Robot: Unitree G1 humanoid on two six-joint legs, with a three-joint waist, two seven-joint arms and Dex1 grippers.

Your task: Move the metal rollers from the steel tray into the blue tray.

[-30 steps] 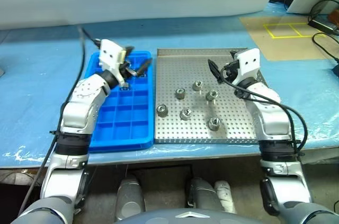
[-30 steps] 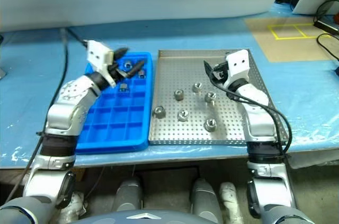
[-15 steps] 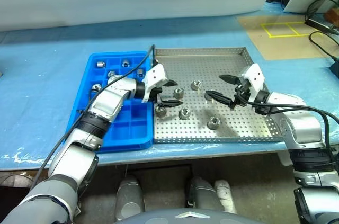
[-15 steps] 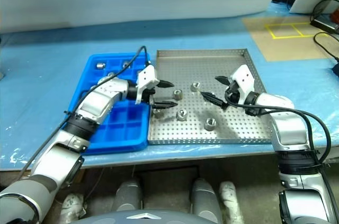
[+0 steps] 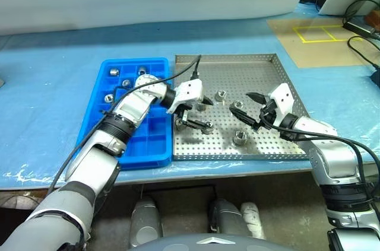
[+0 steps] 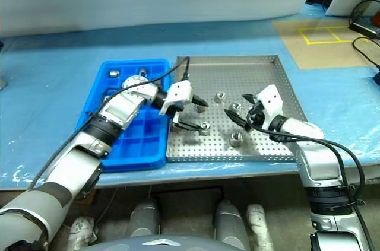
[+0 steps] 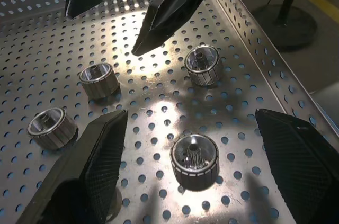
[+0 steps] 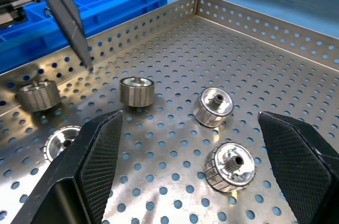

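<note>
From where I'm driving, both tools are down over the steel tray (image 5: 279,85) with fingers spread wide and nothing pinched. The left tool (image 5: 199,114) sits right over a roller near the tray's blue-side edge, the right tool (image 5: 248,108) faces it from the other side. The metal rollers (image 7: 194,159) lie loose on the perforated floor, some upright, some tipped over. They look heavy for their size, hard and slick, so I'd pinch across the ribbed barrel, not the ends; my guess is they'll roll if nudged. A few already sit in the far cells of the blue tray (image 5: 136,147). Main snag: both tools crowd the same patch, and the left arm's cable (image 5: 178,73) loops over the trays
</note>
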